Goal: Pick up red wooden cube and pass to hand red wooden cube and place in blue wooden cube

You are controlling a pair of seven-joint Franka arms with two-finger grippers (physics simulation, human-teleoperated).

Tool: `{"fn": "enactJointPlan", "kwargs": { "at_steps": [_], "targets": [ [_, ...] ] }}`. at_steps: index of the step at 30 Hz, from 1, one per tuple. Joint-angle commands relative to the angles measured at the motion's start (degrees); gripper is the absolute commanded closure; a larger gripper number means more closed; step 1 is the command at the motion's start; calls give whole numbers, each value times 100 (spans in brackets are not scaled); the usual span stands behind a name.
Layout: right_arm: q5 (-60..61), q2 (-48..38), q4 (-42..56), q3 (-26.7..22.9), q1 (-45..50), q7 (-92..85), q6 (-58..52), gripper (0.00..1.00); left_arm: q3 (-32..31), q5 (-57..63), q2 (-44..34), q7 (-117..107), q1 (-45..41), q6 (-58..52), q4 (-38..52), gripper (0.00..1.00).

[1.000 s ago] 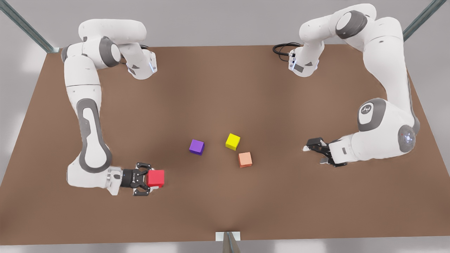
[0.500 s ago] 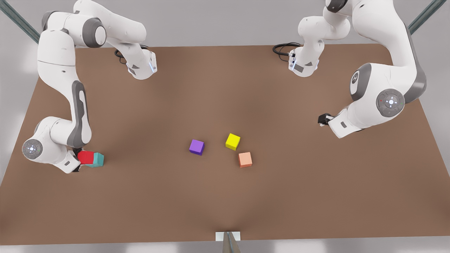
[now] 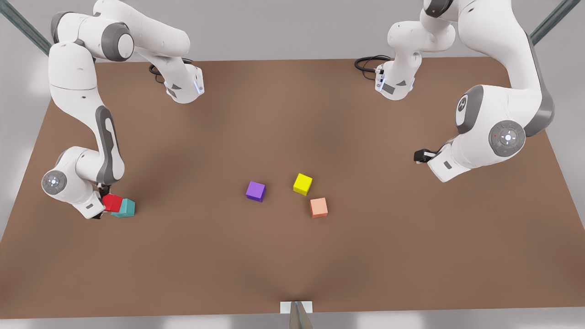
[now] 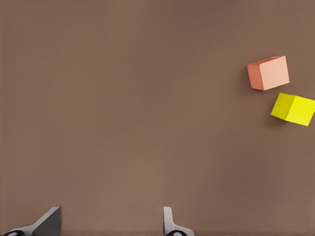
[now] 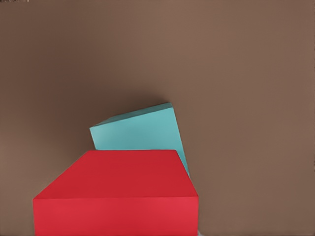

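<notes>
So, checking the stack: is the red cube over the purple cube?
No, the red wooden cube overlaps the blue wooden cube in the right wrist view.

A brown surface (image 3: 292, 256) carries three loose cubes near its middle. The purple cube (image 3: 255, 191) sits toward the front view's left, well apart from the other two. The yellow cube (image 3: 302, 184) lies just beside the salmon cube (image 3: 318, 207), which is nearer the camera and slightly toward the front view's right; whether their corners touch is hard to tell there. In the left wrist view the salmon cube (image 4: 268, 73) and yellow cube (image 4: 293, 108) show a narrow gap. A black cable (image 3: 367, 63) coils at the far edge. Metal struts (image 3: 27, 33) cross the upper corners.
</notes>
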Motion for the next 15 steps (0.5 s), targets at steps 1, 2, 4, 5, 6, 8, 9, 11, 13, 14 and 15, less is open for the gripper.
{"fn": "enactJointPlan", "kwargs": {
  "at_steps": [1,2,4,5,6,8,9,11,13,14,15],
  "targets": [
    [118,-9,-43,1,0,550,201,46,-2,4,-6,-268,1,-15,4,0],
    [127,-9,-78,1,0,550,201,46,-2,4,-6,-268,1,-15,4,0],
    [127,-26,-113,9,0,559,192,45,-2,4,-6,-268,1,-15,4,0],
    [180,-44,-122,9,0,559,183,43,-2,4,-6,-268,1,-15,4,0],
    [206,-44,-122,9,0,559,183,32,-2,4,-6,-268,1,-15,4,0],
    [224,-44,-122,18,0,559,183,0,-2,4,-6,-268,1,-6,4,0],
    [233,-44,-122,18,9,559,183,0,-2,4,-6,-268,1,-6,4,0],
    [268,-44,-122,36,9,559,183,0,7,4,11,-268,1,-6,4,0],
    [268,-44,-114,45,9,568,139,0,-2,3,20,-268,1,-6,4,0],
    [303,-44,-105,45,9,568,113,0,-2,3,29,-268,1,11,4,0],
    [329,-53,-105,80,9,568,95,0,7,4,29,-268,1,20,31,0]
  ]
}}
